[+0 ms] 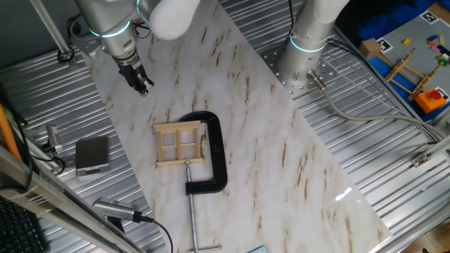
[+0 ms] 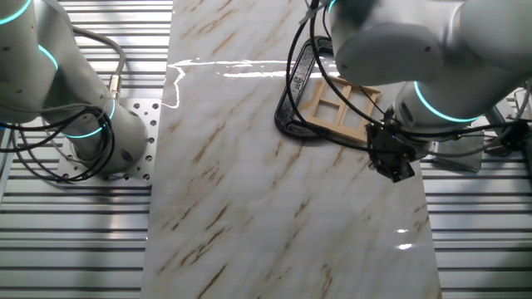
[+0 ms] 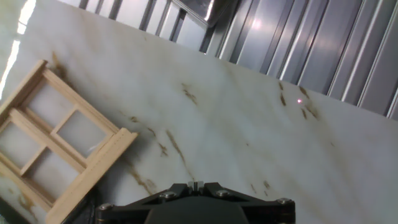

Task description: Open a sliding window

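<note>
Arm reaches in from above, wrist angled downward. Gripper hangs free, holding nothing. Fingers appear closed together.

Robotics lab: marble-pattern board on ribbed metal table, bolted arm base, cables.

sliding window: pale unfinished wood, matt | tabletop: white marble-look slab, brown veins, glossy with glare | C-clamp: black painted metal, bare steel screw | surround: ribbed bright metal | gripper: matt black
</note>
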